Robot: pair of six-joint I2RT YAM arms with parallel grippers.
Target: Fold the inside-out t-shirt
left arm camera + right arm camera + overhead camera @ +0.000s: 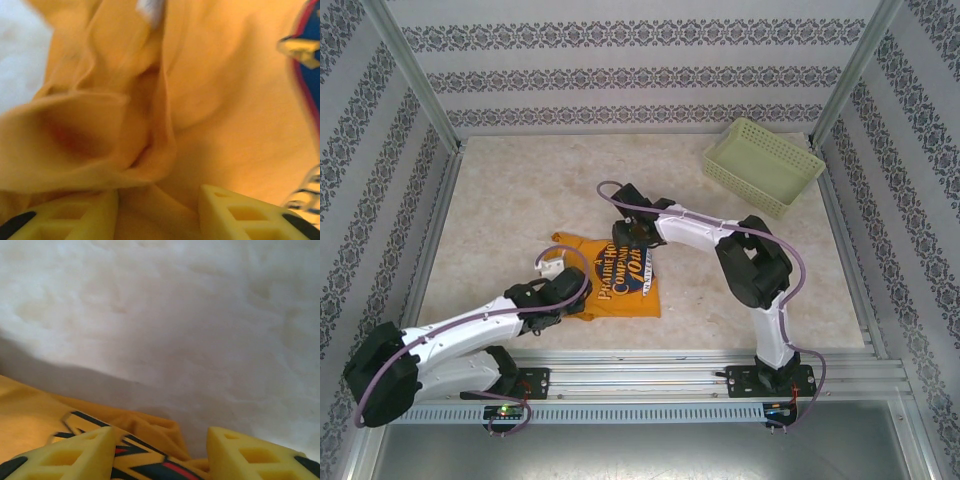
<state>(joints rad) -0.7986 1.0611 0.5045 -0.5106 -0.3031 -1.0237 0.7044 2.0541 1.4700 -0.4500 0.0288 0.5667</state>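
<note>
The orange-yellow t-shirt (620,288) lies bunched on the table left of centre, its dark printed text facing up. My left gripper (566,294) is low at the shirt's left edge. In the left wrist view it (159,202) stands open, with rumpled folds of the shirt (225,100) between and ahead of its yellow fingers (235,212). My right gripper (632,246) is at the shirt's far right corner. It (161,442) is open too, straddling the shirt's printed edge (145,432), with bare table beyond.
A pale green lattice basket (763,165) sits at the back right corner. The marbled tabletop (520,190) is walled by patterned panels, and a metal rail (660,375) runs along the near edge. A white tag (150,10) shows on the fabric.
</note>
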